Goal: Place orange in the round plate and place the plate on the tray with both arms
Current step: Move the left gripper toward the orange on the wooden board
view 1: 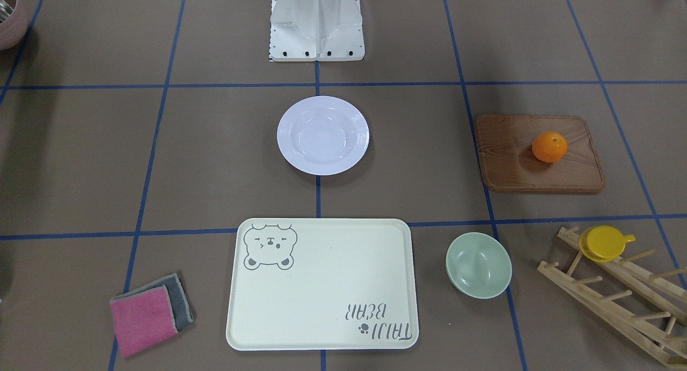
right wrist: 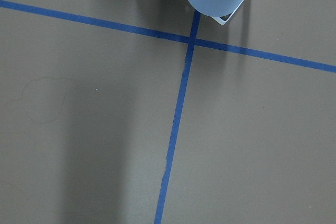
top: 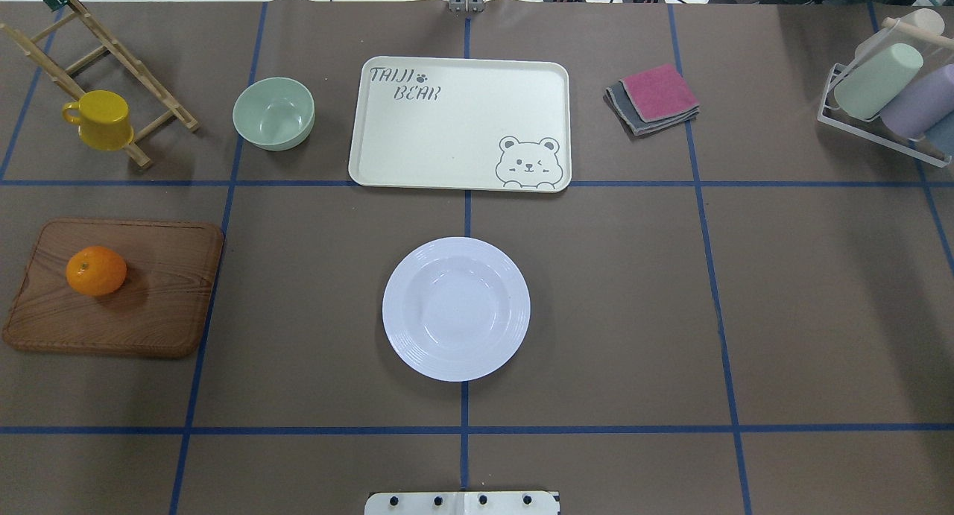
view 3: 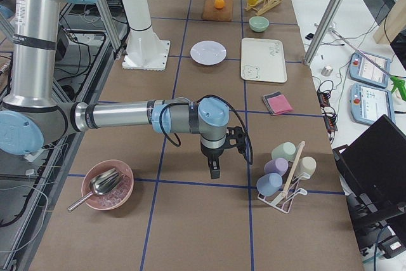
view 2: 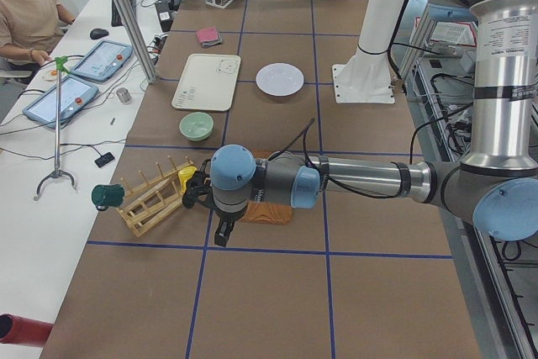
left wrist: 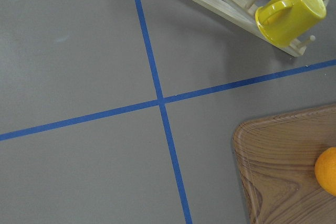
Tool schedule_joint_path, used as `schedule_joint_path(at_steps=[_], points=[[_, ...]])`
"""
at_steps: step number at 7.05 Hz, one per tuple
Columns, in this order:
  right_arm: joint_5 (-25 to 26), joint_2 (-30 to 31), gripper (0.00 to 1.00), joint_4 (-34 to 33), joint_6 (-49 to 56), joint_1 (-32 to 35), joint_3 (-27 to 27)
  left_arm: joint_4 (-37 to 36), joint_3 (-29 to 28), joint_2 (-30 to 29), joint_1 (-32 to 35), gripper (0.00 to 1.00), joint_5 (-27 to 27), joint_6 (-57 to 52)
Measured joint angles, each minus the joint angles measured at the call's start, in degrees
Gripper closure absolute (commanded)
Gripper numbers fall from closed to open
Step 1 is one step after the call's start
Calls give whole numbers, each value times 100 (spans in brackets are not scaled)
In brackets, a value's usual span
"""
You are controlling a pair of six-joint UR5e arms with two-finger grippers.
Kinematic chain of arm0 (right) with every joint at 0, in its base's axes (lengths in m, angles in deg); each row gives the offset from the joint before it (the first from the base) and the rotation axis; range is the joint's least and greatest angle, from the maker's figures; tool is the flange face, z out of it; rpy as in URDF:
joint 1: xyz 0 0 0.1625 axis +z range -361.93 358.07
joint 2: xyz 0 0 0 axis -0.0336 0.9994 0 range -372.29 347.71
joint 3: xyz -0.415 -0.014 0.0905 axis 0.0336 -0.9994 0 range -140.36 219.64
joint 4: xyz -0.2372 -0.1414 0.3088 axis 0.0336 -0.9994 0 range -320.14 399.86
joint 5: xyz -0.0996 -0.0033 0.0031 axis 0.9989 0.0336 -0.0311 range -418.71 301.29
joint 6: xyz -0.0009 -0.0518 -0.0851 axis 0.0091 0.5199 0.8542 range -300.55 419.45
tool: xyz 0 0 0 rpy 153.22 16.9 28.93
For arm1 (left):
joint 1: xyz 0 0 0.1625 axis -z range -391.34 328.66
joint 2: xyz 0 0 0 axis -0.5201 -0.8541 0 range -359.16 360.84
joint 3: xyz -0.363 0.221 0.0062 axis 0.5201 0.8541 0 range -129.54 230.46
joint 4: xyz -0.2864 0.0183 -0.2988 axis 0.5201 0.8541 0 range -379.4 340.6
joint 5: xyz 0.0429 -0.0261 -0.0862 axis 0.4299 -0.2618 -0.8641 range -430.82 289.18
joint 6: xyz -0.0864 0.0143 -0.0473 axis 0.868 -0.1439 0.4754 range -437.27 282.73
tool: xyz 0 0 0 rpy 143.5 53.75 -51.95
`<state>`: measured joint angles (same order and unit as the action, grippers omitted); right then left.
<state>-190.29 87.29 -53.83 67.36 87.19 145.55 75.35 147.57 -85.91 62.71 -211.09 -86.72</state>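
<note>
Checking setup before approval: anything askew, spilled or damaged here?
Nothing stands out: the small round orange sits on the brown wooden board; the white round plate and cream rectangular tray lie flat and empty.

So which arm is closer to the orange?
Left. The left end effector hangs by the wooden board under the orange; the right end effector is far off, beside the cup rack.

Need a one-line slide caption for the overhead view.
Orange on the wooden board at left, empty white plate at centre, bear tray beyond it, also empty.
</note>
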Motion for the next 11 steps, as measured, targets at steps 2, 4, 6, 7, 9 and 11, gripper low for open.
schedule_joint_path(at_steps=[2, 4, 6, 7, 9, 11], points=[[0, 0, 0, 0, 0, 0, 0, -4, 48, -4, 0, 0, 0, 13], [0, -9, 0, 0, 0, 0, 4, -1, 295, -6, -13, 0, 0, 2], [-37, -30, 0, 2, -2, -9, 17, 2, 514, -57, -50, 0, -8, 8], [-66, -53, 0, 6, -40, -33, 24, 2, 524, -136, -119, 0, -14, 19], [-108, -197, 0, 8, -370, -241, 51, 293, 573, -210, -393, 0, -163, 49], [-114, -392, 0, 69, -917, -568, 76, 1298, 525, -239, -1184, 0, -52, 902]])
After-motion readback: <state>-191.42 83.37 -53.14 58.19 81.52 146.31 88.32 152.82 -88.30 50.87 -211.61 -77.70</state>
